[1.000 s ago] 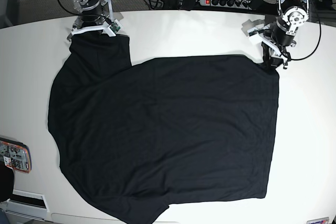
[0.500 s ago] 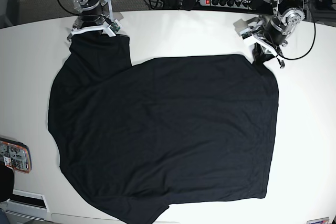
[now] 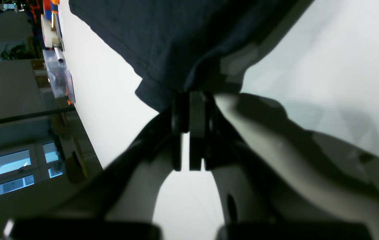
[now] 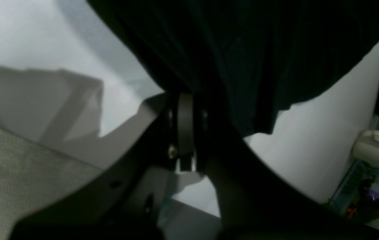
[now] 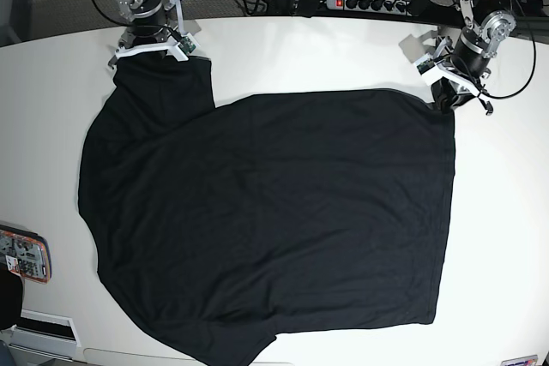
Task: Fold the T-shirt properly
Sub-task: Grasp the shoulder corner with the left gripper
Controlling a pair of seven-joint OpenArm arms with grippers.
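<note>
The left gripper [image 5: 448,90] has just clamped shut on the shirt's [image 5: 274,220] far right corner; the right gripper [image 5: 153,51] pinches the far left sleeve. Shirt lies flat on the table [image 5: 343,49], ready for lifting.

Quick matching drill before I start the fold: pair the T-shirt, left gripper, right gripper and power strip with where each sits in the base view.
1 T-shirt
2 left gripper
3 right gripper
4 power strip

a pinching the upper-left sleeve
b beyond the table's far edge
c spread flat mid-table
d pinching the upper-right corner

Pairs: 1-c, 2-d, 3-a, 4-b
</note>
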